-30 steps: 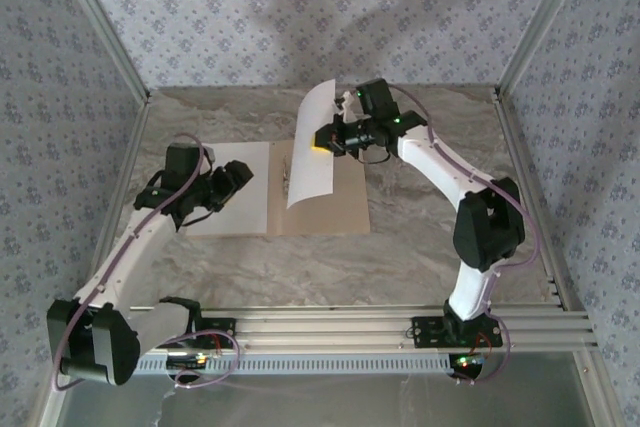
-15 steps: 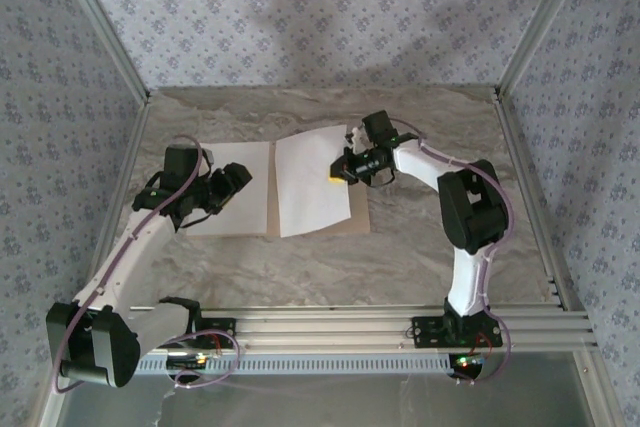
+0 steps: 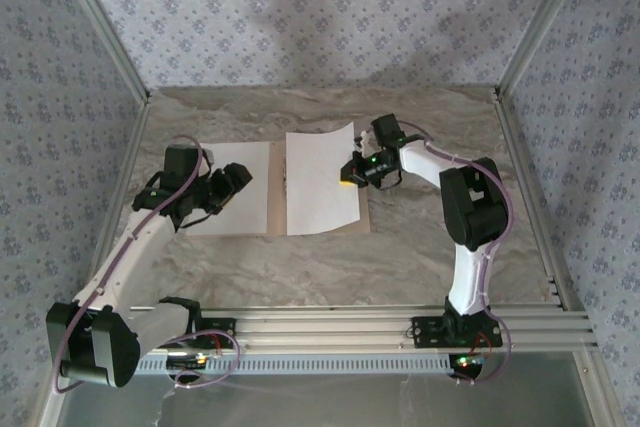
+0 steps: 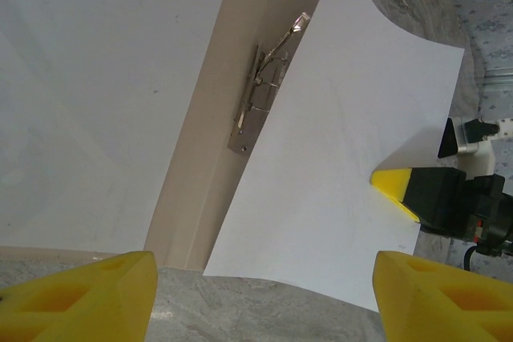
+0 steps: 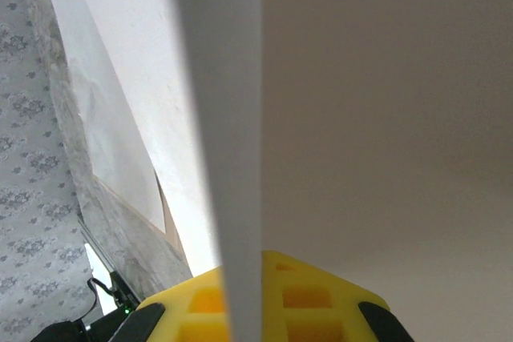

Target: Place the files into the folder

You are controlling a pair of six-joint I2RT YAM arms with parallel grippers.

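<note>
The tan folder (image 3: 277, 209) lies open on the table, with its metal clip (image 4: 256, 102) on the pale spine. One white file (image 3: 232, 202) rests flat on the left cover. A second file (image 3: 320, 183) is held low over the right cover, its far right corner slightly curled. My right gripper (image 3: 347, 177) is shut on that sheet's right edge; the paper's edge runs between its yellow fingers (image 5: 321, 294). My left gripper (image 3: 243, 179) hovers open over the left sheet, nothing between its yellow fingertips (image 4: 80, 294), and it looks toward the clip.
The marble tabletop (image 3: 420, 247) is fenced by aluminium posts and patterned walls. An aluminium rail (image 3: 400, 322) with both arm bases runs along the near edge.
My right gripper has swung the sheet down from nearly upright to low over the right cover and shifted slightly right. The left arm has not moved.
</note>
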